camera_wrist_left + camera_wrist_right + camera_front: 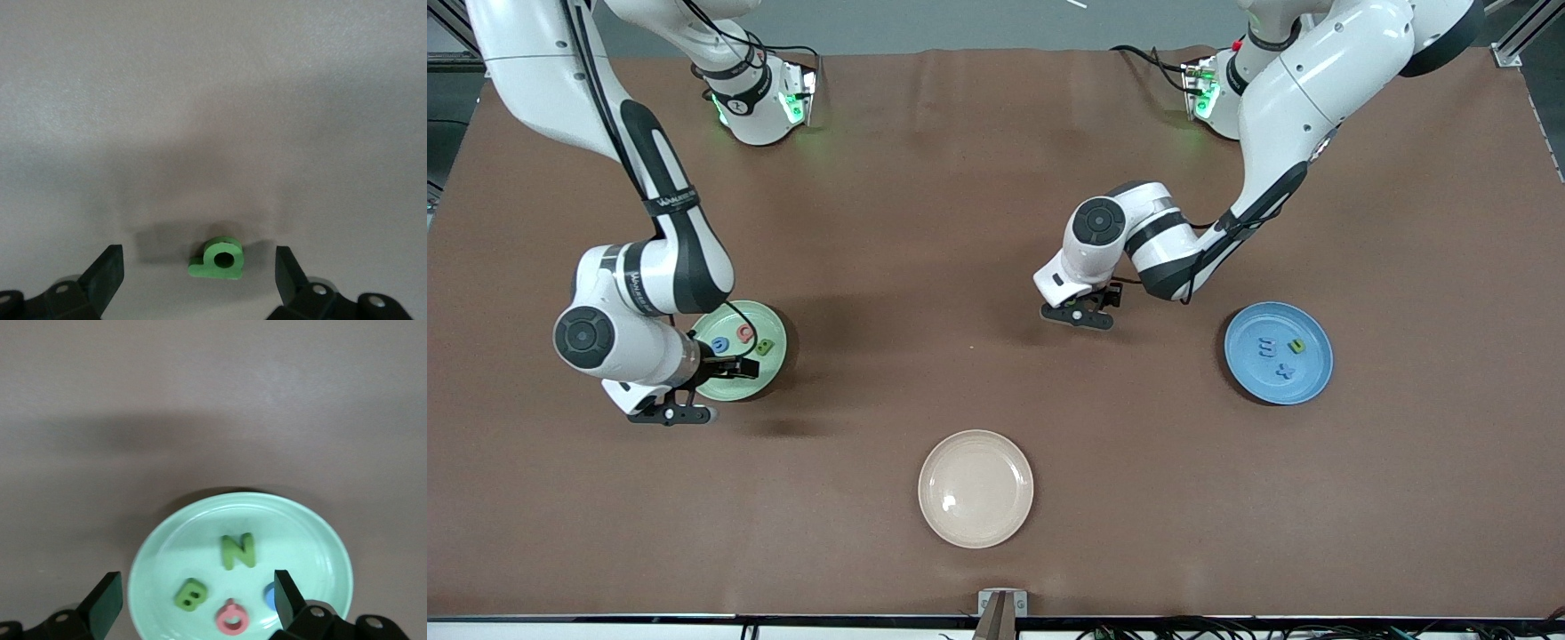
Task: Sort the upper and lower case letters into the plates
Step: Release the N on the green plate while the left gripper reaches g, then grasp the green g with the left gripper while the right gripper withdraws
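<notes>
Letters in mint plate (200, 527): green N (238, 551), green B (190, 595), pink Q (232, 618). On counter (213, 100): green b (218, 260). Arm lettering unreadable.

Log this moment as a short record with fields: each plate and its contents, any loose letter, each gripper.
mint green plate: toward the right arm's end; holds green N, green B, pink Q and a blue letter
sky blue plate: toward the left arm's end; holds three small letters, two blue, one green
cream plate: nearest the front camera, nothing in it
loose letter: small green b on the table
left gripper: open, fingers either side of the b, not touching
right gripper: open, over the mint green plate
</notes>
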You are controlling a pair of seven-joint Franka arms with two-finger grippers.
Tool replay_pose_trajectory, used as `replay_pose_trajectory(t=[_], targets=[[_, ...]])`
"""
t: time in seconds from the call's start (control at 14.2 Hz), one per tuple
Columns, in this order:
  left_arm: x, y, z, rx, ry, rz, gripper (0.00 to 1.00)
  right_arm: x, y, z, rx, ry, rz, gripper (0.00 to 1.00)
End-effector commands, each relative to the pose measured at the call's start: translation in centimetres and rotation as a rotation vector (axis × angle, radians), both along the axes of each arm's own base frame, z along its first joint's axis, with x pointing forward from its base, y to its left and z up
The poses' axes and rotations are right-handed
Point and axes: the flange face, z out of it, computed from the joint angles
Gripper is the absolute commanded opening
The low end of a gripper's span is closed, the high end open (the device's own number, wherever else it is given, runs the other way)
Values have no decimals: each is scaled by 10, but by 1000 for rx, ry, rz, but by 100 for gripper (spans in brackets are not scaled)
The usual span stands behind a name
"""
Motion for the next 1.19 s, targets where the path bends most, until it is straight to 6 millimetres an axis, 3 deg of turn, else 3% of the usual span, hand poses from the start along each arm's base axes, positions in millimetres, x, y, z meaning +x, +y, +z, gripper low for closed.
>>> replay_pose_trajectory(t=[0.0, 0.14, 0.63, 0.91, 1.12], targets=[[-1, -5, 0, -2, -9, 28, 100, -4, -7, 13, -11, 30, -40, 100], [-2, -6, -1, 1, -10, 63, 97, -5, -16, 26, -12, 37, -59, 100], [-4, -5, -2, 6, -11, 58, 62, -14, -17, 75, -9, 26, -58, 100], [-4, -5, -2, 6, -12, 57, 49, -17, -18, 108, -4, -9, -59, 100], [-4, -5, -2, 7, -12, 57, 45, -18, -17, 120, -1, -27, -58, 100]])
